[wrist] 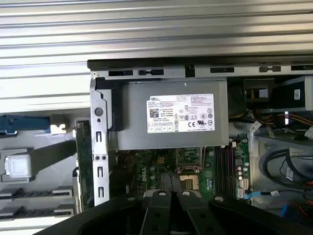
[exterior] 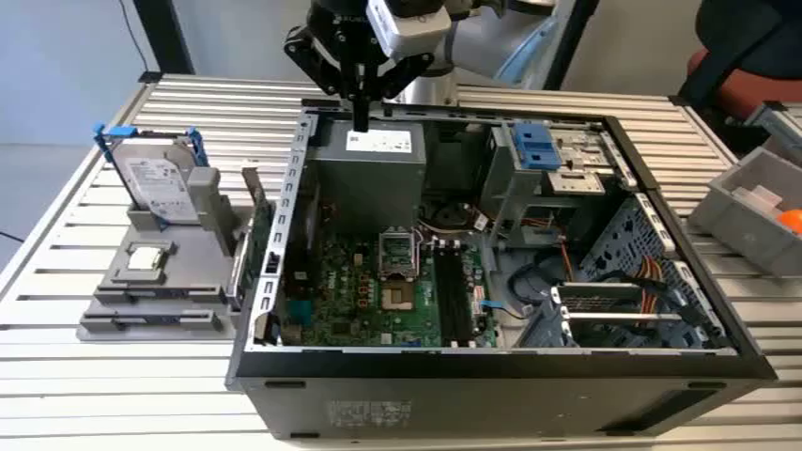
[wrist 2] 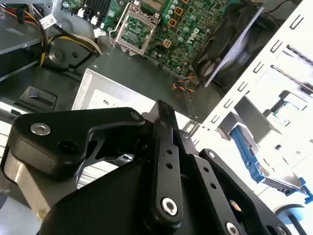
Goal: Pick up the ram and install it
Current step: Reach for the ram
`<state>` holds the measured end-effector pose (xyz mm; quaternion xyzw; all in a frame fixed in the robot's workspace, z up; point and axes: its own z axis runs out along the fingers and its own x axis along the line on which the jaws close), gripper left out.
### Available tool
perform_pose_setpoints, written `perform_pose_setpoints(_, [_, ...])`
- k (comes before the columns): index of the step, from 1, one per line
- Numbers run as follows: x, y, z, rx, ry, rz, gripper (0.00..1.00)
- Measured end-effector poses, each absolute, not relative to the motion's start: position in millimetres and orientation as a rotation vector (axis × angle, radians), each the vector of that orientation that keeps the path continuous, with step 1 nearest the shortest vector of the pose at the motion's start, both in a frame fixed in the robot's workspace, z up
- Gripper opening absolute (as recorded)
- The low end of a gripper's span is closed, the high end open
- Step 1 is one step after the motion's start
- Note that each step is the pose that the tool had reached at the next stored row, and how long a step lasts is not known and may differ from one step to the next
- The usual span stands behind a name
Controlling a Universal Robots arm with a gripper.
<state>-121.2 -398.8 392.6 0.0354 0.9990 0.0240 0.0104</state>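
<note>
My hand [exterior: 362, 115] hangs above the rear edge of the open computer case [exterior: 501, 376], fingers pointing straight down over the gray power supply [exterior: 370, 164] in the case's back corner. The fingers [wrist: 159, 210] are pressed together and grip nothing. The hand touches neither the case nor any part in it.

In the first wrist view the power supply [wrist: 171, 112] lies directly below me, its white label facing up, with the green motherboard [wrist: 146, 169] just past it. In the second wrist view one black finger [wrist 2: 164, 147] crosses in front of the same supply [wrist 2: 112, 95].

Inside the case, the motherboard [exterior: 363, 301] covers the floor in front of the power supply. The processor socket [exterior: 398, 258] sits near its middle, and a row of long black memory slots [exterior: 448, 301] runs just beside the socket.

The ram [exterior: 163, 319] is on a gray holder [exterior: 113, 301] that stands on the tabletop [exterior: 126, 395] outside the case, on the exterior view's left of it and well apart from my hand. On the same holder, a small square silver chip [exterior: 148, 258] sits near the middle, and a hard drive [exterior: 163, 188] stands upright at the back. A green card [exterior: 254, 235] stands on edge between the holder and the case wall.
</note>
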Motion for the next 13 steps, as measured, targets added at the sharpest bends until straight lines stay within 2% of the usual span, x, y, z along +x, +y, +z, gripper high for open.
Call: perform_pose_setpoints(13, [-124.2,-398.8,392.6,0.111,3.118,0.075,0.00])
